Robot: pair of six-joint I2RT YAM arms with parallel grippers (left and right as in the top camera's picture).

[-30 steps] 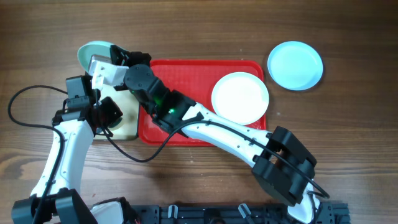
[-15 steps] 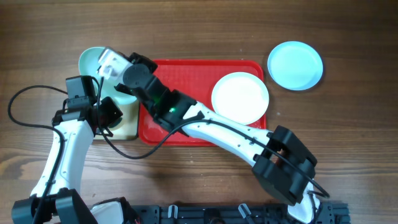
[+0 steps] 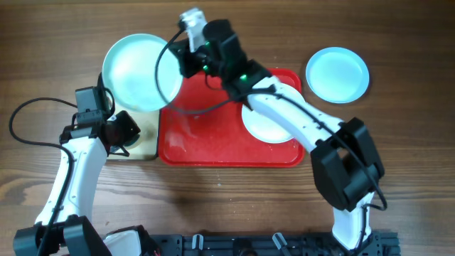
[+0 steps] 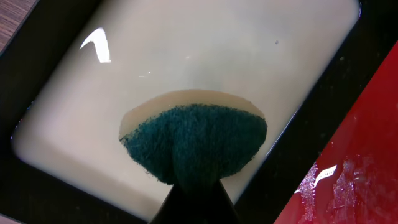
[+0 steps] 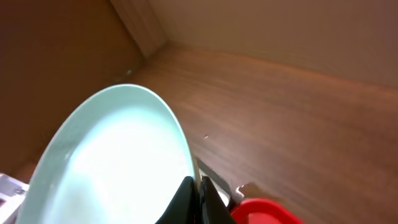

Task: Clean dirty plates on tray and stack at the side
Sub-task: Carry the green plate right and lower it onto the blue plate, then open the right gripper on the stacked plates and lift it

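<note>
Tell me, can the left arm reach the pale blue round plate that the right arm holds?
Probably yes. The pale blue round plate hangs close beyond the left fingers, shut on a dark teal sponge; nothing stands between them.

A robot lab bench set up for dishwashing: a left arm [image 3: 71, 163] and a right arm [image 3: 298, 121] with loose black cables [image 3: 28, 135] rise from a black rail [image 3: 234, 245] at the edge of a wood-grain table [image 3: 398, 156], among a red tray [image 3: 213, 146], plates [image 3: 338, 75], a sponge [image 4: 193, 146] and a black-rimmed tray [image 3: 146, 142].
</note>
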